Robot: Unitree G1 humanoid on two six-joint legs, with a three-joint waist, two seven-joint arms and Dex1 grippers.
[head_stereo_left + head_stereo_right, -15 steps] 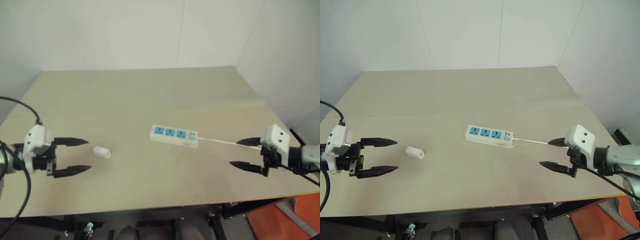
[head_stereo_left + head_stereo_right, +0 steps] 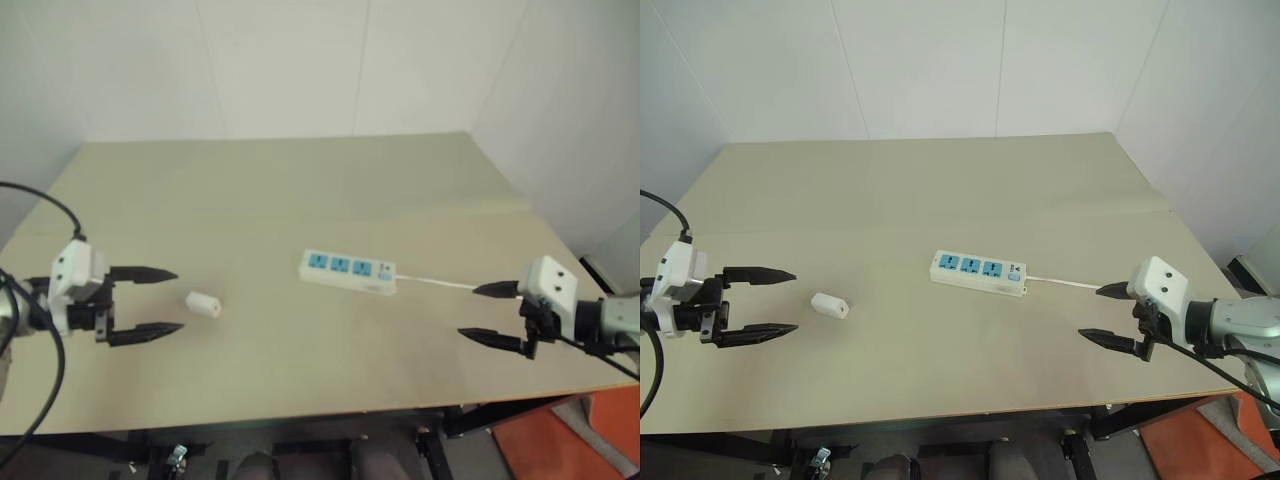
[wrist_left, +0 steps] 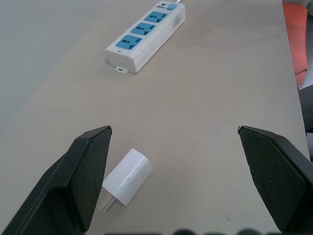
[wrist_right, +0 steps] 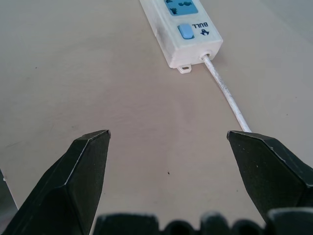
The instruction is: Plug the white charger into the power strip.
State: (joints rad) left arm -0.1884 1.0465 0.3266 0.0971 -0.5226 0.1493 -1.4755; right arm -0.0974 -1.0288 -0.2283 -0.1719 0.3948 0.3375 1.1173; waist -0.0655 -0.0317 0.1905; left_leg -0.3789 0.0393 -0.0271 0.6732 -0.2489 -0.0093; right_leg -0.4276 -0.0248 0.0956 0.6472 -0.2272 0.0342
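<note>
Left claw (image 2: 758,301): spread wide, holding nothing, above the desk's left edge.
Right claw (image 2: 1110,315): spread wide, empty, near the front right corner.
Open room: bare desk (image 2: 940,190) toward the far edge.
White charger (image 2: 829,305): lying flat, just beyond the left claw's tips.
Power strip (image 2: 978,272): mid-desk, cord (image 2: 1065,282) running toward the right claw.

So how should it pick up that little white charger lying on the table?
Probably by the charger's plain white body, with the open left gripper closing across its two long flat sides. It lies on its side with the prongs at one end, so that end should stay free for the power strip.
</note>
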